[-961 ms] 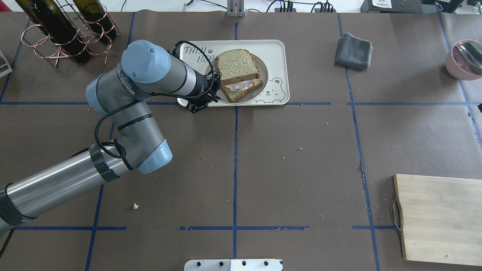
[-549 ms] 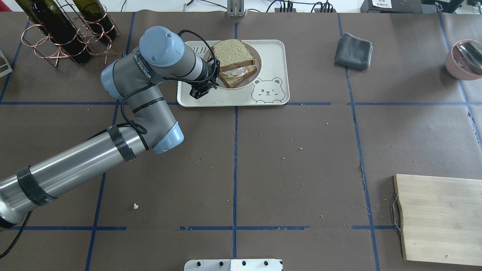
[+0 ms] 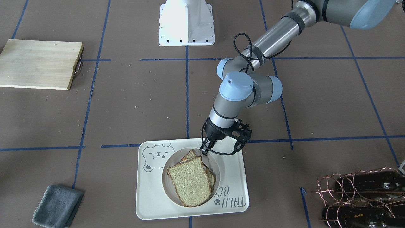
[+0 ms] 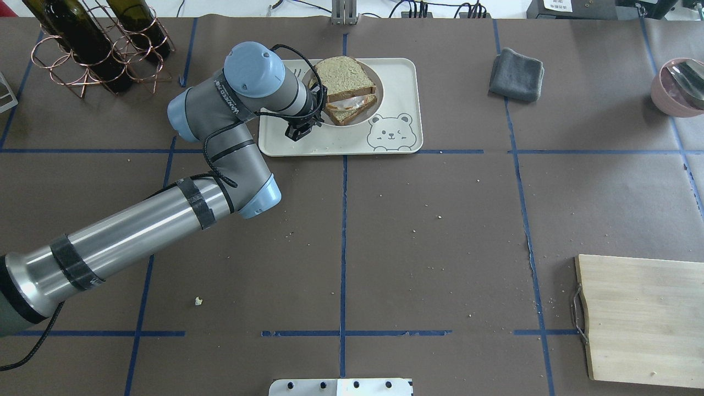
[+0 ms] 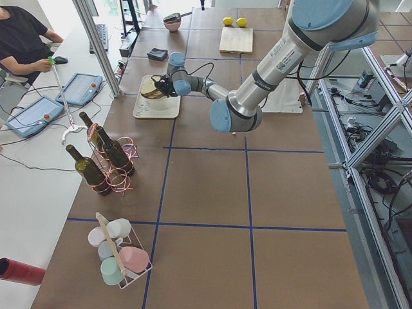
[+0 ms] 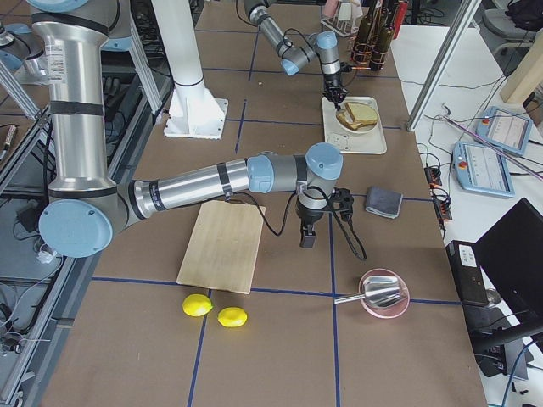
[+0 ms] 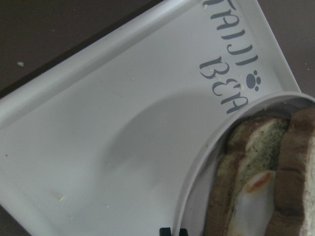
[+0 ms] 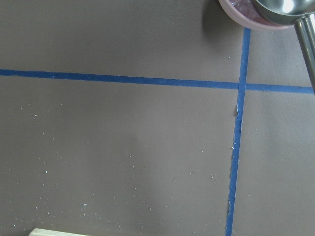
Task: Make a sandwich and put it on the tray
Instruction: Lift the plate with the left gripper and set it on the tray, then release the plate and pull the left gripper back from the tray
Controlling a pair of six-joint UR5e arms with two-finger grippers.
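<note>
The sandwich (image 3: 190,182), two bread slices with a fried egg between them, lies on a small round pale plate (image 3: 165,179) over the cream bear tray (image 3: 152,196). My left gripper (image 3: 205,149) is shut on the plate's rim at its robot-side edge. In the left wrist view the fingertips (image 7: 171,231) sit close together at the rim, and the plate casts a shadow on the tray (image 7: 98,123). In the overhead view the sandwich (image 4: 344,82) is over the tray's (image 4: 399,77) far middle part. My right gripper (image 6: 306,240) shows only in the exterior right view; I cannot tell its state.
A wooden cutting board (image 4: 641,319) lies near right. A grey cloth (image 4: 516,67) and a pink bowl with a spoon (image 4: 679,85) are far right. A copper rack of wine bottles (image 4: 99,47) stands far left. Two lemons (image 6: 216,311) lie to the right of the board.
My left gripper has moved the plate with the sandwich toward the tray's far edge. The bear drawing is now uncovered.
</note>
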